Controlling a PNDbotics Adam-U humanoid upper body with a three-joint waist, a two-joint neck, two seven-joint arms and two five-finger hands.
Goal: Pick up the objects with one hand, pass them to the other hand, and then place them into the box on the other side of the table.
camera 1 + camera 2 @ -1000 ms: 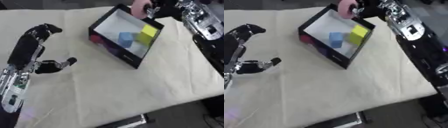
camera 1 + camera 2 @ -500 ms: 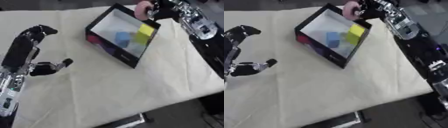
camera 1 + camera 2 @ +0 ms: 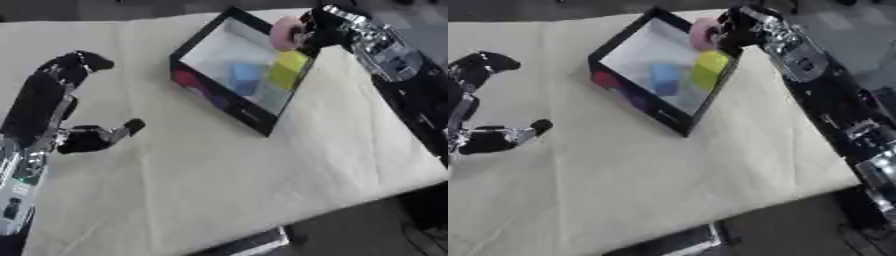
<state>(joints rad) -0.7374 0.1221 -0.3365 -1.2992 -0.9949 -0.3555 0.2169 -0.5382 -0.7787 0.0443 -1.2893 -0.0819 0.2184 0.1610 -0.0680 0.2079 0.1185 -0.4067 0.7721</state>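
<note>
Partly hidden in right hand (image 3: 317, 31): pink object (image 3: 284, 33).

Pink round object (image 3: 284, 32) over box (image 3: 213, 99) rim; blue block (image 3: 245, 78), yellow block (image 3: 288, 69) inside.

a cream cloth (image 3: 219, 180) covers the table, dark floor (image 3: 798, 230) beyond.

The right hand (image 3: 317, 31) is a dark blur beside the pink object (image 3: 284, 33) at the far corner of the black box (image 3: 223, 106) — its fingers cannot be made out. The object's shape is unclear too. The left hand (image 3: 483, 117) is cut by the picture's edge.
</note>
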